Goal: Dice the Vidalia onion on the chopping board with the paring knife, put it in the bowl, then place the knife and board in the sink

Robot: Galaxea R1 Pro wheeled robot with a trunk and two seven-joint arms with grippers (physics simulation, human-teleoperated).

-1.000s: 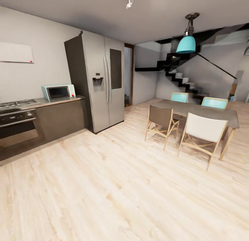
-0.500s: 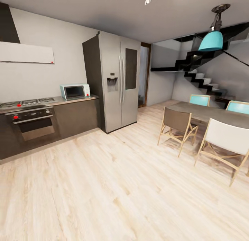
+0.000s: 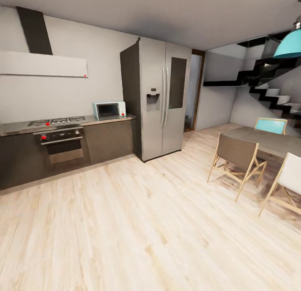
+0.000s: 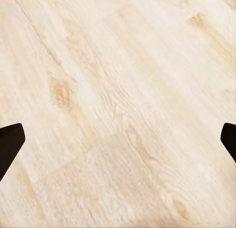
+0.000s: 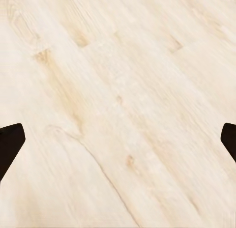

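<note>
Sink not seen yet; bench (image 3: 108,121) w/ hob lies far left-fwd, both tools (image 4: 118,144) (image 5: 118,144) spread wide, empty, over floor (image 3: 150,224).

One tall grey two-door fridge (image 3: 161,96), one pale-green microwave (image 3: 109,110), one dark built-in oven (image 3: 62,144), one grey dining table (image 3: 267,141), three wooden-framed chairs (image 3: 238,157), one turquoise pendant lamp (image 3: 288,48).

Head camera panned left; fridge (image 3: 161,96), microwave (image 3: 108,110), oven (image 3: 62,144) shifted rightward in view; range hood (image 3: 42,63) more visible; dining chairs (image 3: 236,159) nearer right edge.
</note>
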